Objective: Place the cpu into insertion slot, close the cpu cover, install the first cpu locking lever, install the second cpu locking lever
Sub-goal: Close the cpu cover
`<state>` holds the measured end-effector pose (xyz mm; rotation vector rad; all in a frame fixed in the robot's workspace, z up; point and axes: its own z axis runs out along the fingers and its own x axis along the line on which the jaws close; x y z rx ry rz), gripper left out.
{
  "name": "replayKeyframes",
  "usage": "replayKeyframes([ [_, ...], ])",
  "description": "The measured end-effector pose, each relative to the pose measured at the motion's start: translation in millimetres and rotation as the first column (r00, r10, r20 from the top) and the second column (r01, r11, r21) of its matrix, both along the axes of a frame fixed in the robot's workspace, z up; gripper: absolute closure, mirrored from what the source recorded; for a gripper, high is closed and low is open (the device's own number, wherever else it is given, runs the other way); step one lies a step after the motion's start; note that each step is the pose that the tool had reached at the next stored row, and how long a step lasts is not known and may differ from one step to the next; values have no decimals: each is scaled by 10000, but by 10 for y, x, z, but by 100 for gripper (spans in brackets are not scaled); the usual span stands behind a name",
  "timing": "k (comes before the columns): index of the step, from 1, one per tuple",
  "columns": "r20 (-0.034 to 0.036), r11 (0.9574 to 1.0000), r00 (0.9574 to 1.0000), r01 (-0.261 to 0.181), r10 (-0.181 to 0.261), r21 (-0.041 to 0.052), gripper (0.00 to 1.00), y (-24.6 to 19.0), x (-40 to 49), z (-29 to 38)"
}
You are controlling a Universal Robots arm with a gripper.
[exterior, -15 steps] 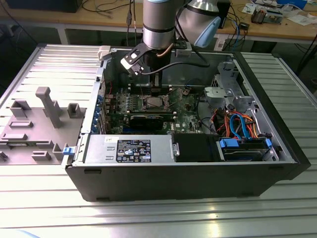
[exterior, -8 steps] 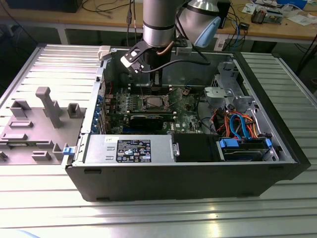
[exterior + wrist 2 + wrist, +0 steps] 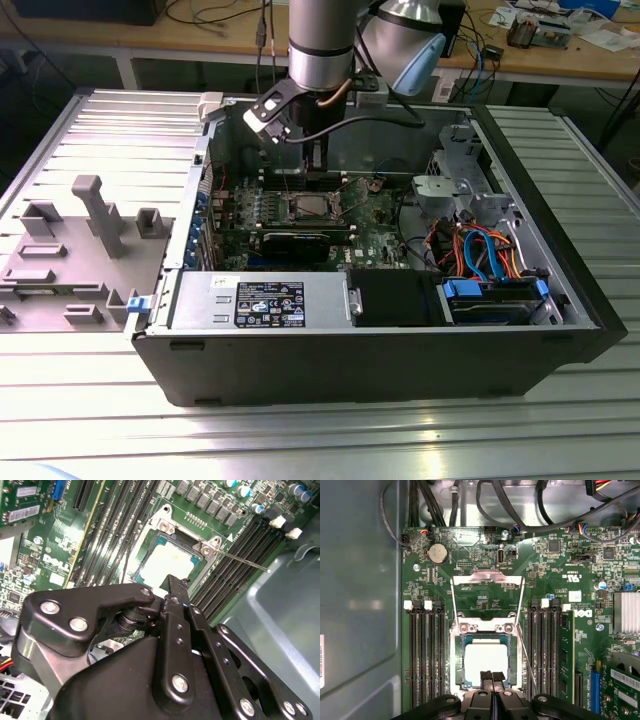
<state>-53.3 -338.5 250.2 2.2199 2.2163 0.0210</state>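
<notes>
- Open computer case (image 3: 400,365) lay on its side on a ribbed metal table (image 3: 300,440). Its far wall was cut off behind the arm (image 3: 320,40).
- Green circuit board (image 3: 555,560) ran out of frame in both wrist views.
- Gripper (image 3: 492,676) hung low over the socket with its fingers pressed together and nothing between them. Whether the tips touched the chip could not be made out.
- Cpu cover (image 3: 487,578) stood swung back off the socket, bare board showing through its window.
- Insertion slot (image 3: 455,665): near edge hidden by the gripper body.
- Cpu (image 3: 485,659) sat flat inside the slot and glared pale in the second wrist view (image 3: 170,562).
- One thin locking lever (image 3: 242,561) stuck out unlatched beside the slot.
</notes>
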Motion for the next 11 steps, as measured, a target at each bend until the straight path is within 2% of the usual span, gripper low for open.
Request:
replayKeyframes([
  [7,0,10000,10000,1,-1,0,89,1,31,15],
  [11,0,10000,10000,0,0,-5,89,2,32,75],
])
